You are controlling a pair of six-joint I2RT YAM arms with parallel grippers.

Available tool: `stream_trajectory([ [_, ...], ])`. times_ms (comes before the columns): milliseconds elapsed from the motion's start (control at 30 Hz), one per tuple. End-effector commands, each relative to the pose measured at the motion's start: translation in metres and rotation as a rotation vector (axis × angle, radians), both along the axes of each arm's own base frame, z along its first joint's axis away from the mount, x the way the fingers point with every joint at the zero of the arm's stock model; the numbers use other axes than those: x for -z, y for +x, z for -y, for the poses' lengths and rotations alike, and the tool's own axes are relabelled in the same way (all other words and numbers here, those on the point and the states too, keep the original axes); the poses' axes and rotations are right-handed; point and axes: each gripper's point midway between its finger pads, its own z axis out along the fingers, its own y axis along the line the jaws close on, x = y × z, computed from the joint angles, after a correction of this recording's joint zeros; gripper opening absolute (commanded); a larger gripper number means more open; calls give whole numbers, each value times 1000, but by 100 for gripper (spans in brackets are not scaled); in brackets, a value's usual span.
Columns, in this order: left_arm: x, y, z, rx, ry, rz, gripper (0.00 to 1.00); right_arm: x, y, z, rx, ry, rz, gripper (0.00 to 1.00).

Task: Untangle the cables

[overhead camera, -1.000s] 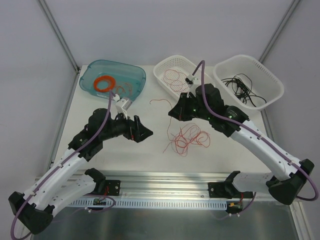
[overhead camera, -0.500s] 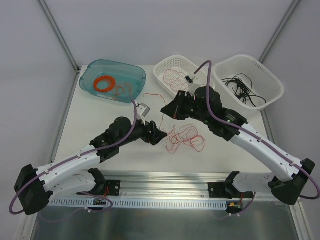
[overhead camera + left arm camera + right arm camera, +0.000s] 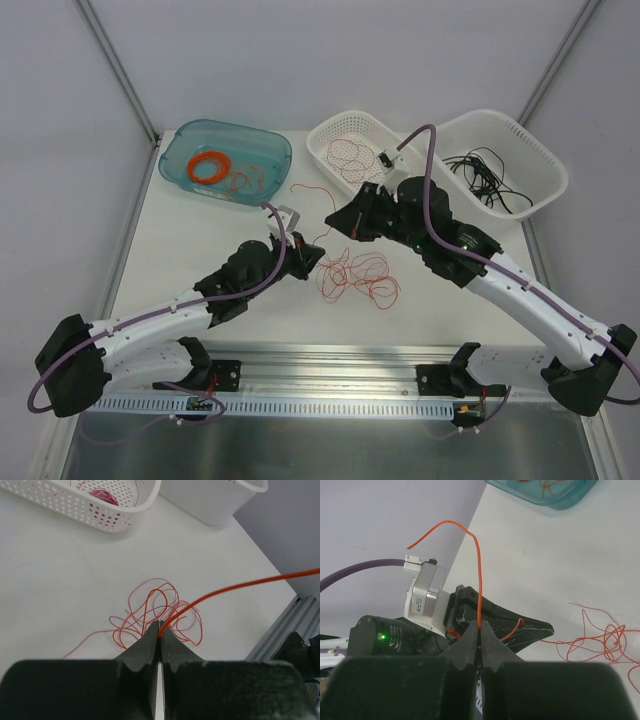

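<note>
Containers stand in a row along the far side of the white tabletop. At the left, a translucent teal plastic tub holds a thick orange ring and a few loops of thin orange wire. In the middle, a white perforated plastic basket holds loose red wire loops. At the right, a larger white slotted plastic basket holds curly black wires.

Nearer the arms, a loose tangle of thin red-orange cables lies flat on the tabletop, apart from all three containers. The left gripper sits just left of the tangle. Its jaws are pressed together on a red-orange cable strand that runs up and off to the right in the left wrist view. The right gripper hangs close beyond it, jaws closed on a free cable end that rises from the tips and curls over. Whether both hold the same cable I cannot tell.

A ribbed aluminium rail runs along the tabletop's near edge. Pale grey walls surround it, and slanting metal posts stand at the far corners.
</note>
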Motion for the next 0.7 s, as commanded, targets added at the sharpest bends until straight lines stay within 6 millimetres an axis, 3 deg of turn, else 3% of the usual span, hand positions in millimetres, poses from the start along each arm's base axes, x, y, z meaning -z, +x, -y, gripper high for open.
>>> stream_trajectory([
  [0, -26, 3, 4, -10, -65, 71, 0, -13, -4, 5, 10, 35, 29, 1],
  [67, -33, 3, 1, -21, -64, 70, 0, 1, -2, 11, 37, -15, 3, 13],
  [100, -29, 2, -4, -31, -34, 47, 0, 6, -4, 14, 34, -33, 0, 29],
  [167, -38, 5, -11, -70, -15, 41, 0, 28, 1, 26, 92, -102, -15, 46],
  [233, -33, 2, -20, -94, 31, 2, 0, 41, 4, 39, 135, -156, -10, 62],
  [333, -38, 0, -29, -123, 38, -28, 0, 72, 5, 59, 174, -280, -21, 73],
  [500, -44, -9, -30, -110, 8, -81, 0, 129, 0, 73, 157, -422, -48, 75],
  [667, -45, -12, -32, -115, 3, -108, 0, 161, 3, 51, 72, -406, -26, 74],
])
